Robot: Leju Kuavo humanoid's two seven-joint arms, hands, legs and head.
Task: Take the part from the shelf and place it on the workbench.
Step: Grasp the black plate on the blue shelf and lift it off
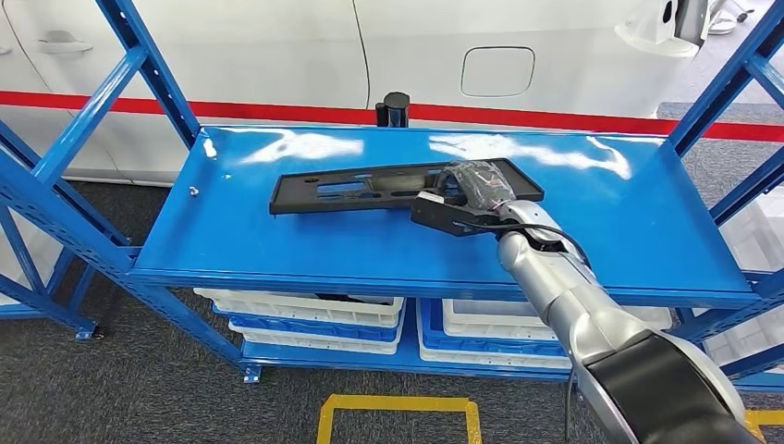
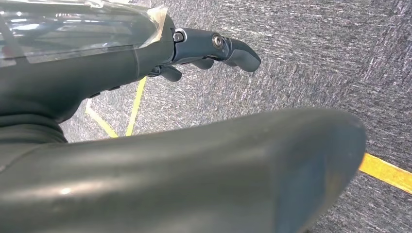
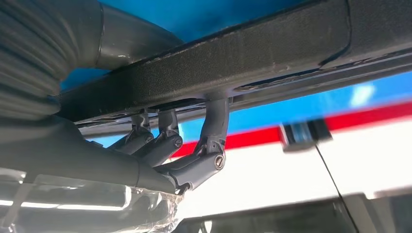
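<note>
Right hand [image 1: 476, 190] around part [image 1: 361, 188]

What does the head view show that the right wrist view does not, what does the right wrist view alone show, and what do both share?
Head view alone: the whole black part held tilted over the blue shelf, the white bins underneath, the yellow floor marking, and the silver right arm reaching in.

Right wrist view alone: the fingers hooked around the part's edge, seen close up.

Both: the right hand at the part, the blue shelf surface, and the red stripe on the white car body behind.
</note>
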